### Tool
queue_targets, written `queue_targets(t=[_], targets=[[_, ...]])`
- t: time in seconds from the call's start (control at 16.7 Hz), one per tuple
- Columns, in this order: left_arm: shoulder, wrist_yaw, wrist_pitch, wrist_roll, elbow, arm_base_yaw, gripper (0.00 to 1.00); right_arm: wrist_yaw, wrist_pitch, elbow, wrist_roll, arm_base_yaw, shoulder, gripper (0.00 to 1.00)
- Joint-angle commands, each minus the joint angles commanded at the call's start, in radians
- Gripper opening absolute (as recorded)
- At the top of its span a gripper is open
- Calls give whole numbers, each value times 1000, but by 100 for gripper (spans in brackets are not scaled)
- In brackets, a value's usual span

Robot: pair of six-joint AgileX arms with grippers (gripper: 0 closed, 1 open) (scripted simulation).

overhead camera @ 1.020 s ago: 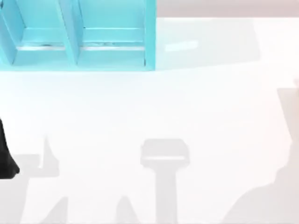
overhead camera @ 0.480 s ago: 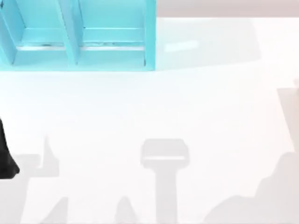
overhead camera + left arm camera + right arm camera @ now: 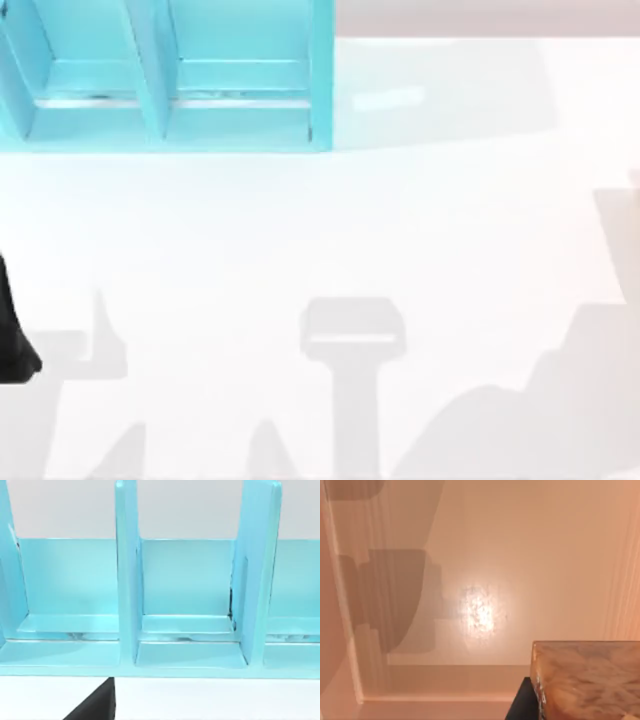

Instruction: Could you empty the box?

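The right wrist view looks down into the box point(image 3: 485, 540), whose floor and walls are a pale peach colour with a bright glare spot in the middle. A brown marbled block point(image 3: 587, 680) lies inside it, with a dark part of my right gripper point(image 3: 520, 702) right beside it. In the top view a thin pinkish sliver of the box point(image 3: 634, 180) shows at the table's right edge. My left arm point(image 3: 12, 330) is a black shape at the left edge of the table. A black part of my left gripper point(image 3: 95, 707) sits in front of the blue rack.
A light blue rack point(image 3: 170, 75) with upright dividers and open compartments stands at the table's back left, and the left wrist view faces it closely point(image 3: 190, 605). The white table point(image 3: 400, 230) carries grey arm shadows along its front.
The grey shadow at the table's front right has spread leftward across both steps. The left arm and the rack have not moved.
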State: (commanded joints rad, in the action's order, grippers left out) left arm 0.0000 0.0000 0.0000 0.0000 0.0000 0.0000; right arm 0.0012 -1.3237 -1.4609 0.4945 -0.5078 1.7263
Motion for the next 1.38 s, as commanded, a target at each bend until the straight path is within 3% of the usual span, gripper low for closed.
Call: queue_targets(t=[0.24,0.66,0.84,1.02,1.38], targets=[[0,0,0,0,0,0,100,7,15,-107,-225,212,127,0],[0,0,0,0,0,0,100,9,79,-311,-776,760,383,0],[0,0,0,0,0,0,100,2,111,-364,-947,936,467,0],[0,0,0,0,0,0,100,2,135,-388,-1027,1020,507,0],[0,0,0,0,0,0,100,-1,140,-383,-1035,1025,509,0]])
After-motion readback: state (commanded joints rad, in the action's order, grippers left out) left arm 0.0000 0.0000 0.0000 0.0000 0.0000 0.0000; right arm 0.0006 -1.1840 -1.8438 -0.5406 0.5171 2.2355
